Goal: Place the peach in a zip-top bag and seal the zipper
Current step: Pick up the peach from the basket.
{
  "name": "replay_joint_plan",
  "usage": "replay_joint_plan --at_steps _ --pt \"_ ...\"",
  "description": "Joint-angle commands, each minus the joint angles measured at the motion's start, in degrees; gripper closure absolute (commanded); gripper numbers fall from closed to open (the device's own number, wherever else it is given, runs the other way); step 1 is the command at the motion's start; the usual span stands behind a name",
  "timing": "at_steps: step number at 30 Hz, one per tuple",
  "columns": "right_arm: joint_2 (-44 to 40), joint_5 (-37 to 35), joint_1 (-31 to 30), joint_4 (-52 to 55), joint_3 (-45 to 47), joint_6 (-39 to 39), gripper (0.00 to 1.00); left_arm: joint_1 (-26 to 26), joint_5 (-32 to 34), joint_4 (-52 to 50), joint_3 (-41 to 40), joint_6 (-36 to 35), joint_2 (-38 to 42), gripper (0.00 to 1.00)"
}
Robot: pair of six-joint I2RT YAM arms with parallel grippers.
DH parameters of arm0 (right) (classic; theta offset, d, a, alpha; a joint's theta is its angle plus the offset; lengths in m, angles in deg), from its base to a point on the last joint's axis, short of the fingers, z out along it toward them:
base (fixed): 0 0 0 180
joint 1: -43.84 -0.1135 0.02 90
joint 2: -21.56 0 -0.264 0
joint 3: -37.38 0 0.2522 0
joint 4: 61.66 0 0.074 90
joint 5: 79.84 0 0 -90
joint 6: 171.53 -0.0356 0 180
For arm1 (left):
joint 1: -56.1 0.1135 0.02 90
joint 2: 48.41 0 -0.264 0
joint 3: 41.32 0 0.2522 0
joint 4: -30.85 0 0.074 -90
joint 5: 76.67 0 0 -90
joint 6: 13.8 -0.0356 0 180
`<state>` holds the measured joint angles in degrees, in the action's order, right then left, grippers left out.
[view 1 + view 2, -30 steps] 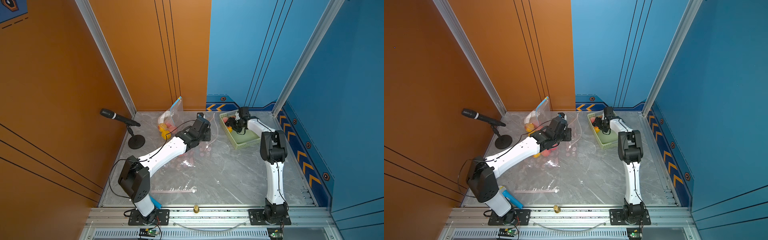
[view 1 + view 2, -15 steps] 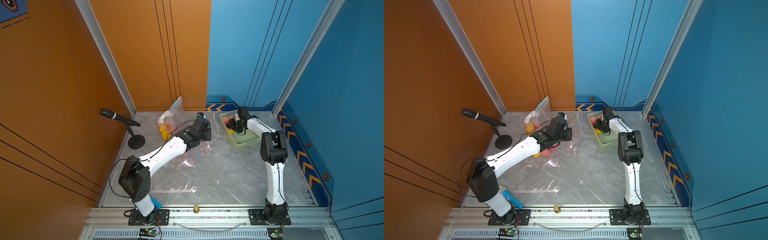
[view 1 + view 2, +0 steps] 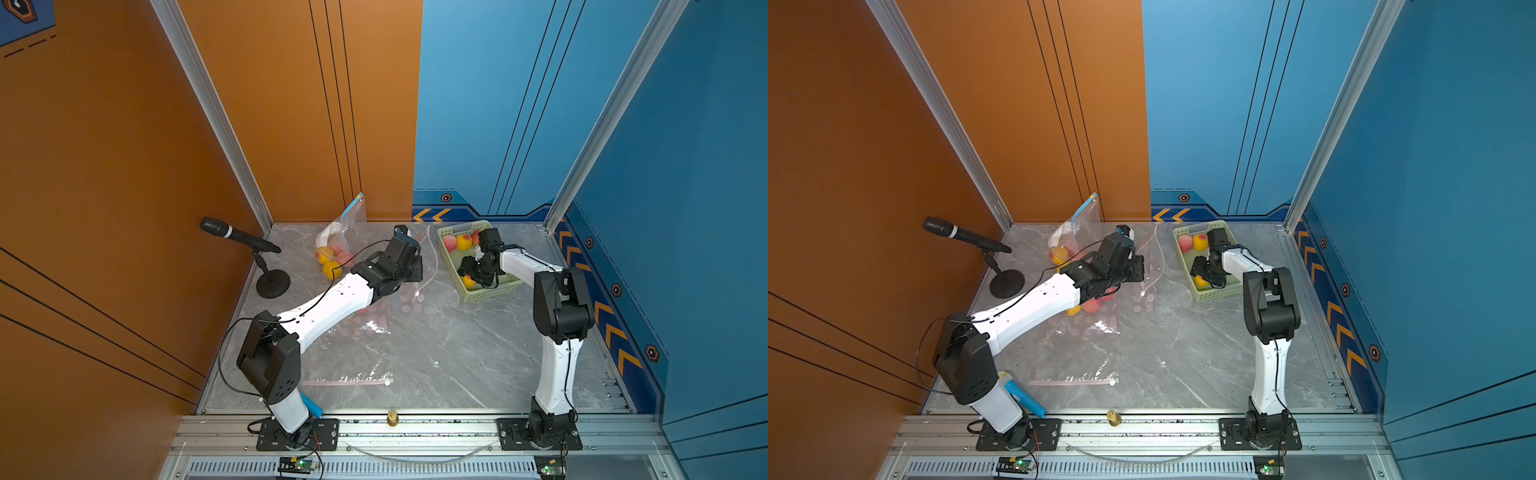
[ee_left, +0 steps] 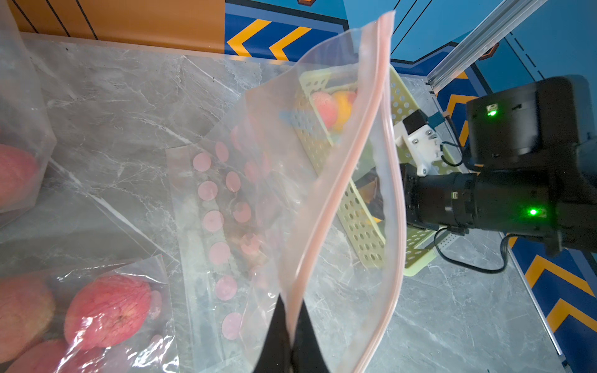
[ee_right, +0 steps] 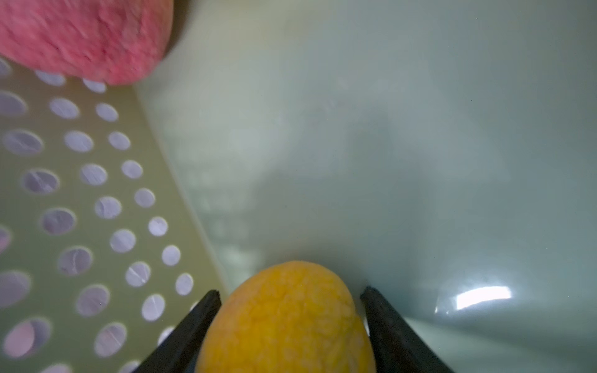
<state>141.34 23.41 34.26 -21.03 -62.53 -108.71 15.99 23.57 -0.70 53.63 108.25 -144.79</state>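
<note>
The left end effector (image 4: 291, 323) pinches the rim of the zip-top bag (image 4: 323, 161), its mouth hanging open above the bench (image 3: 436, 353); the right end effector (image 5: 289, 290) straddles the yellow peach (image 5: 284, 319) inside the basket (image 5: 97, 193), grip not certain; I'd squeeze gently at its widest, lift clear of the wall, then feed it in.

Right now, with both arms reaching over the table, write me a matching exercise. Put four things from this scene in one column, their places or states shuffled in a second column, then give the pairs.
Things
1. clear zip-top bag with a pink zipper strip
2. yellow-orange fuzzy peach
3. pale green perforated plastic basket
4. black microphone on a round stand

Places or states
A. standing near the orange wall
B. pinched at its edge by the left gripper, mouth open
C. between the jaws of the right gripper
D. closest to the blue wall

Pairs: 1-B, 2-C, 3-D, 4-A
</note>
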Motion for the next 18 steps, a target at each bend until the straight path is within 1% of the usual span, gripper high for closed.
replay_joint_plan --at_steps 1,4,8,10,14,18 --pt "-0.6 0.0 -2.0 0.9 3.2 0.0 0.3 0.3 -0.5 -0.1 0.0 0.6 0.4 1.0" --pt "-3.7 -0.8 -2.8 0.2 5.8 -0.5 0.35 0.2 -0.4 -0.1 -0.5 0.7 0.8 1.0" --pt "-7.0 -1.9 -2.9 -0.2 8.2 -0.7 0.5 -0.1 -0.5 -0.3 -1.2 0.9 1.3 1.0" --pt "-9.2 -2.6 -2.9 -0.1 8.8 -0.7 0.56 -0.4 -0.7 -0.5 -1.5 1.1 1.6 1.0" --pt "-14.9 -4.2 -3.0 -0.2 9.9 -0.3 0.61 -0.6 -1.4 -1.1 -2.0 1.9 1.8 1.0" --pt "-21.3 -4.6 -3.8 -0.2 10.2 0.6 0.62 -0.7 -1.7 -1.0 -1.8 2.9 1.8 1.0"
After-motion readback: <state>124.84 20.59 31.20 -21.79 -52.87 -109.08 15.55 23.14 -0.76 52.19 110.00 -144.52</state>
